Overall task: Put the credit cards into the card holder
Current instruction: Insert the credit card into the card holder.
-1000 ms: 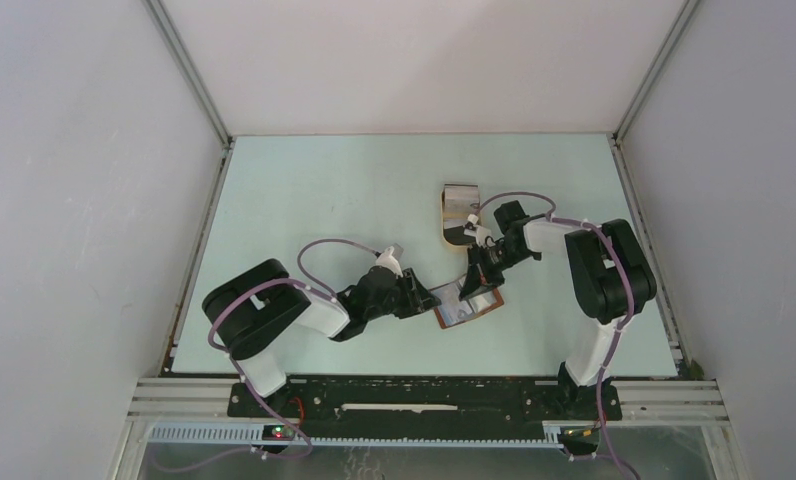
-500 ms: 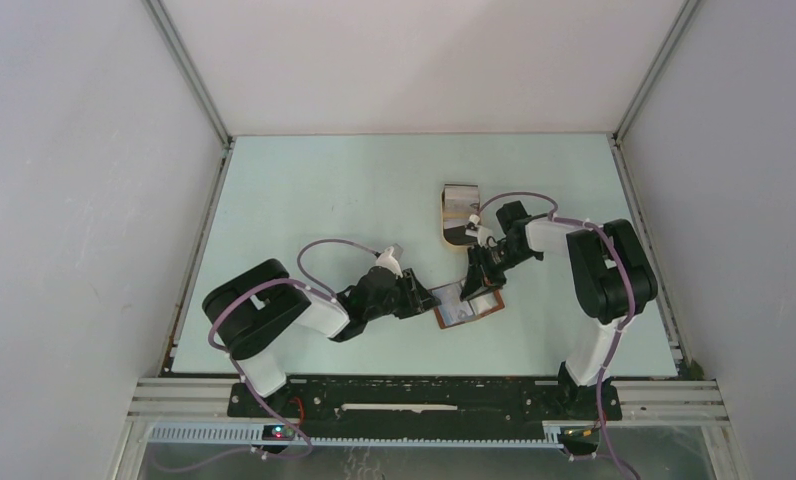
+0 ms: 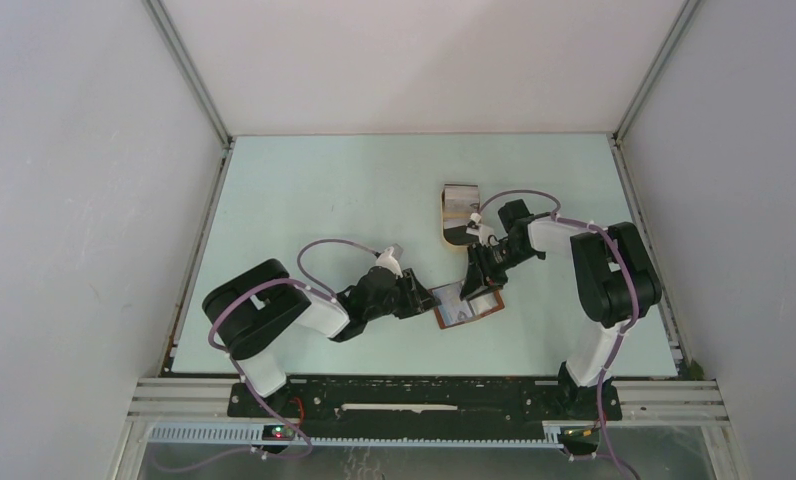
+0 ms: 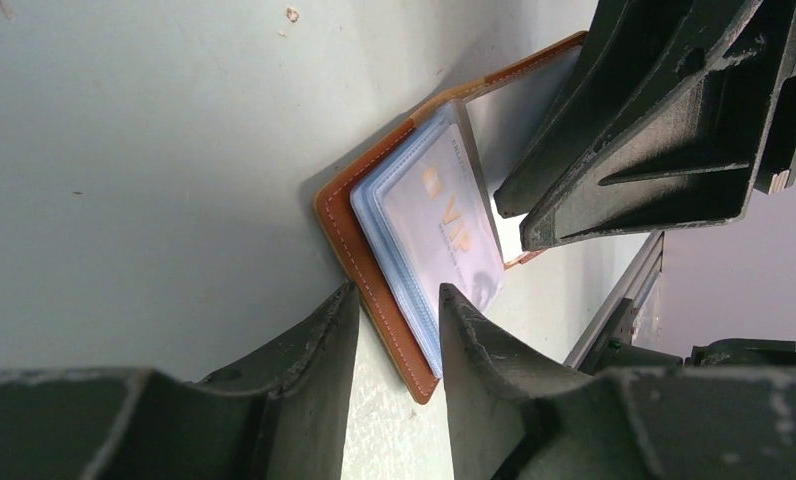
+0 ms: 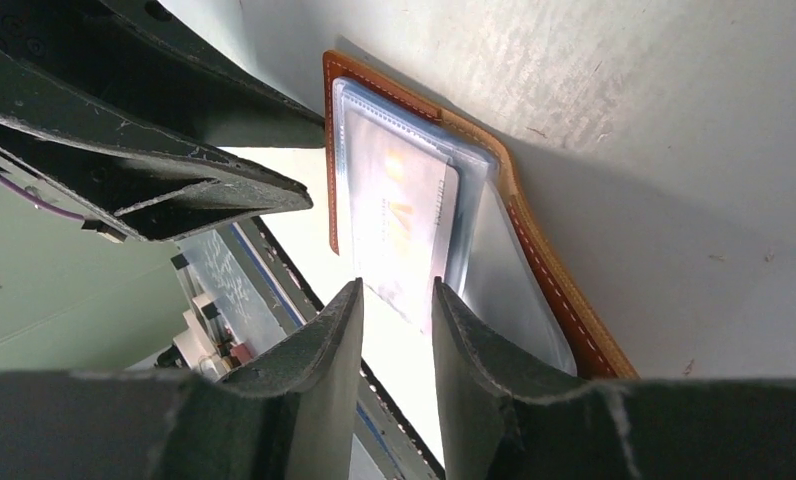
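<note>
The card holder [image 3: 466, 312] lies open on the table, its brown cover [image 4: 339, 225] lined with clear sleeves. A white credit card with orange letters [image 4: 444, 225] sits in the top sleeve [image 5: 399, 220], and its near end sticks out between my right fingertips. The right gripper [image 5: 394, 285] is open over that end, with gaps on both sides. It hangs above the holder's right half [image 3: 477, 287]. My left gripper [image 4: 396, 290] is open around the holder's left edge, one finger by the cover and one over the sleeves [image 3: 429, 298]. More credit cards [image 3: 462, 197] lie in the tray.
A tan oval tray [image 3: 444, 215] stands just behind the right gripper. The two grippers face each other closely across the holder. The right gripper's black body [image 4: 654, 130] fills the upper right of the left wrist view.
My right gripper has gone from shut to open, letting go of the card in the sleeve. The left gripper and the holder have not moved.
</note>
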`<state>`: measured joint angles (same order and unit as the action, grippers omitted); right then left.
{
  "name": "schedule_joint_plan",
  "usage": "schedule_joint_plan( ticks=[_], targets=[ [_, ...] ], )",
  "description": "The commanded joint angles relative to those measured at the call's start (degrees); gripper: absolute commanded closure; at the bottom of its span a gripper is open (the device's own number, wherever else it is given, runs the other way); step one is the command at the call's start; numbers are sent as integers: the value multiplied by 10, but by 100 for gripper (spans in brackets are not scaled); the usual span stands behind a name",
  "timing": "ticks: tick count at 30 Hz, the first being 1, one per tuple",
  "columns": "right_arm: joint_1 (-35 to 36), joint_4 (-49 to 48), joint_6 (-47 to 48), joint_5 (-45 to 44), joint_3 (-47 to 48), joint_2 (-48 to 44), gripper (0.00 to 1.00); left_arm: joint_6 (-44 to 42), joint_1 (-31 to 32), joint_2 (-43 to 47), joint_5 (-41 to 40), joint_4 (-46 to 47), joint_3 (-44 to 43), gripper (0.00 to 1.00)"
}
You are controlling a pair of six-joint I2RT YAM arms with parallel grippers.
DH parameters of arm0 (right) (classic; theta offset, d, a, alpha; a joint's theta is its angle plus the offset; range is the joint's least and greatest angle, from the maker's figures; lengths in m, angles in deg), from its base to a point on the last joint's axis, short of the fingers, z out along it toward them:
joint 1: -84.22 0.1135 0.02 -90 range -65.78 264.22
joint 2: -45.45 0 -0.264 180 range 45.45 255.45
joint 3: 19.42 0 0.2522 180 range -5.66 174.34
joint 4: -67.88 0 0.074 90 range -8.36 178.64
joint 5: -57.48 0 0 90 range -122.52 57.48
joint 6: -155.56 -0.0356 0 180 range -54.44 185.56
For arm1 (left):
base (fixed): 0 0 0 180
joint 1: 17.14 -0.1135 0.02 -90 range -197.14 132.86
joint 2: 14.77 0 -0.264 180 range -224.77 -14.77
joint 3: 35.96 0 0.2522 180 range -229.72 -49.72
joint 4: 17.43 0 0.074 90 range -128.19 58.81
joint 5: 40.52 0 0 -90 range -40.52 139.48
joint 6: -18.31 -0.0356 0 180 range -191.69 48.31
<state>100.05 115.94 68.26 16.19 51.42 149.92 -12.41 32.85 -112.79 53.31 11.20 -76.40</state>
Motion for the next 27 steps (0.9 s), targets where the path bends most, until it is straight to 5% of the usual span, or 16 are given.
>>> schedule_joint_plan(
  ticks=[1, 12, 27],
  targets=[
    [6, -1, 2, 13, 10, -10, 60, -29, -3, -9, -9, -59, 20, 59],
    [13, -3, 13, -17, 15, -25, 55, -30, -3, 12, -14, -53, 34, 60],
    [33, 21, 73, -42, 37, -74, 84, -99, -3, 134, -28, -32, 71, 61]
  ],
)
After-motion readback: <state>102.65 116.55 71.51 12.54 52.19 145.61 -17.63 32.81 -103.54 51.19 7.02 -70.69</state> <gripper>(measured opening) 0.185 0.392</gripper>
